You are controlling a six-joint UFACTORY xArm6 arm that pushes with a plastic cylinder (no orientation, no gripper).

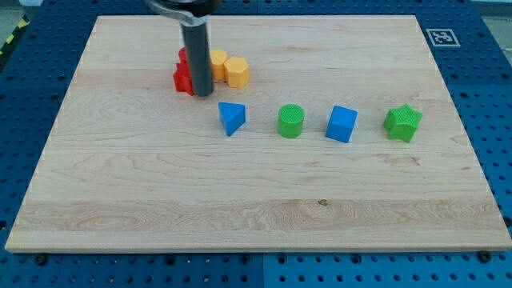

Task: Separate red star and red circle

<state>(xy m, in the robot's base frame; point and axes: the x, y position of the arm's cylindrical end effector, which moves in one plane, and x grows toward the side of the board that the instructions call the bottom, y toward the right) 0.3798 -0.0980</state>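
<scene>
Two red blocks (184,76) huddle behind my tip (203,94); no gripper visible to judge.

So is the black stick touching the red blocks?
Cannot tell. In the camera view my tip stands right in front of the red blocks and hides the spot where they would meet, so no contact or gap shows.

Wooden board (240,216) on a blue pegboard table (496,96) (a printed marker (442,36) at the board's top-right corner). Row across the middle — blue triangle (232,118), green cylinder (291,121), blue cube (342,123), green star (402,122). Above, touching — two yellow blocks (237,71).
</scene>
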